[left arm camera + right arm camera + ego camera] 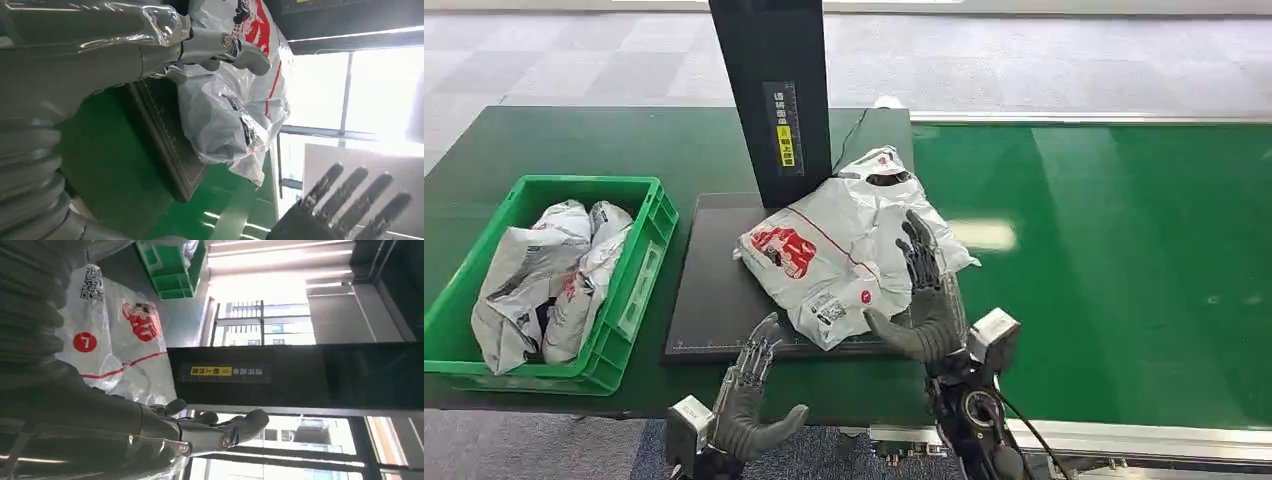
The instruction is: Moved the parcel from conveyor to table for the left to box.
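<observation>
The white parcel (849, 250) lies on the black pad (714, 290) on the table (574, 145), against the dark post (772, 95). The right hand (924, 300) moves upright at its near edge, fingers spread flat, gripping nothing. The left hand (754, 395) hovers open beside the pad. The green crate (629, 290) holds more bags.

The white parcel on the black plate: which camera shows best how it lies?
The head view: the whole white parcel shows, lying on the black plate by the black column, right hand at its edge. The left wrist view shows its crumpled side past the left hand; the right wrist view shows its printed face.
</observation>
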`<move>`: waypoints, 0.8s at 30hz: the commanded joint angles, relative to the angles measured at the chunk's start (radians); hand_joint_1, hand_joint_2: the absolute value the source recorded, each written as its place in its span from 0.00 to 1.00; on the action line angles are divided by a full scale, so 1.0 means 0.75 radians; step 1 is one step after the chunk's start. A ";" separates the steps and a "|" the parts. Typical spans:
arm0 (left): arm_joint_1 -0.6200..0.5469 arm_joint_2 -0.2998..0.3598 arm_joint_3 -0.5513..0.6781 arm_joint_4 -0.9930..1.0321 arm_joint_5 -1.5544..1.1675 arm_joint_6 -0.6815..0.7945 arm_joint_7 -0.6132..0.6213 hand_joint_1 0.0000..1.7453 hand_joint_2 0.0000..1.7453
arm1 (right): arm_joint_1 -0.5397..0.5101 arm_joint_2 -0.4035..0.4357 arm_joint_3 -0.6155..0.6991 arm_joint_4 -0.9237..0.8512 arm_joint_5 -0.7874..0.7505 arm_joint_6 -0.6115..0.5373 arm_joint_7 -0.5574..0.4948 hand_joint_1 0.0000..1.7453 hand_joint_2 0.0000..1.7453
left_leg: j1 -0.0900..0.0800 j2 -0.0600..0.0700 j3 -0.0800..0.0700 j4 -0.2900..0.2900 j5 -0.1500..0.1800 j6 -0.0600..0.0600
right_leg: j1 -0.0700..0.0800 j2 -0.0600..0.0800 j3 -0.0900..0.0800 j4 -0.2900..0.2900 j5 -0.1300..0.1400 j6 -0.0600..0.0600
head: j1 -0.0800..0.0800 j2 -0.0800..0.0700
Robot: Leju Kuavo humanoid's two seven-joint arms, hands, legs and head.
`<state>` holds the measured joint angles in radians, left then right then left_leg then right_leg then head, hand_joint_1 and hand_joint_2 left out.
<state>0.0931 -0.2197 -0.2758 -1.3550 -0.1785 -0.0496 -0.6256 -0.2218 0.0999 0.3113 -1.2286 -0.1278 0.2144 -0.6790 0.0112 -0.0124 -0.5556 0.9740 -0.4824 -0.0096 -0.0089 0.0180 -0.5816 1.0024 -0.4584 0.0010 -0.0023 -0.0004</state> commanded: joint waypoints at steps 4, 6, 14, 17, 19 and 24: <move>-0.003 0.008 0.017 0.016 -0.026 -0.019 0.023 0.00 1.00 | 0.147 0.071 -0.183 -0.146 -0.007 0.022 0.034 0.00 1.00 | 0.000 0.001 0.002 -0.001 0.000 0.000 | 0.001 -0.002 0.002 -0.002 0.000 0.000 | 0.000 0.000; -0.004 0.018 0.018 0.018 -0.035 -0.012 0.021 0.00 1.00 | 0.153 0.084 -0.222 -0.124 -0.005 0.032 0.034 0.00 1.00 | 0.000 0.002 0.003 -0.002 0.000 0.001 | 0.001 -0.003 0.004 -0.003 0.000 0.000 | 0.001 0.000; -0.091 0.072 0.027 -0.184 -0.353 0.236 0.055 0.00 1.00 | 0.262 0.161 -0.289 -0.254 0.157 0.008 0.010 0.00 1.00 | 0.000 -0.002 -0.001 0.001 0.000 0.000 | 0.001 -0.004 0.000 0.001 -0.001 -0.001 | 0.001 0.000; -0.494 0.061 -0.028 0.165 -0.463 0.291 0.200 0.00 1.00 | 0.226 0.175 -0.279 -0.222 0.176 0.009 0.023 0.00 1.00 | 0.000 -0.005 -0.001 0.000 0.002 0.000 | 0.001 -0.009 0.000 0.001 0.000 -0.001 | 0.000 0.000; -0.592 0.038 -0.028 0.275 -0.461 0.301 0.205 0.00 1.00 | 0.219 0.175 -0.279 -0.212 0.176 0.009 0.024 0.00 1.00 | 0.000 -0.014 -0.004 0.001 0.006 0.000 | 0.001 -0.017 0.000 0.001 0.001 -0.001 | 0.000 0.000; -0.900 0.001 -0.124 0.660 -0.514 0.333 0.227 0.00 1.00 | 0.229 0.164 -0.299 -0.191 0.153 0.003 0.022 0.00 1.00 | 0.000 -0.010 0.000 0.000 0.008 0.002 | 0.000 -0.012 0.004 -0.001 0.003 0.000 | 0.001 0.000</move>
<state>-0.2274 -0.2041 -0.2766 -1.3026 -0.5406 0.1808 -0.4753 -0.0457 0.2197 0.1327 -1.3951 0.0023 0.2224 -0.6668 0.0112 -0.0151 -0.5541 0.9741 -0.4781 -0.0089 -0.0089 0.0152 -0.5797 1.0023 -0.4561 0.0008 -0.0019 -0.0004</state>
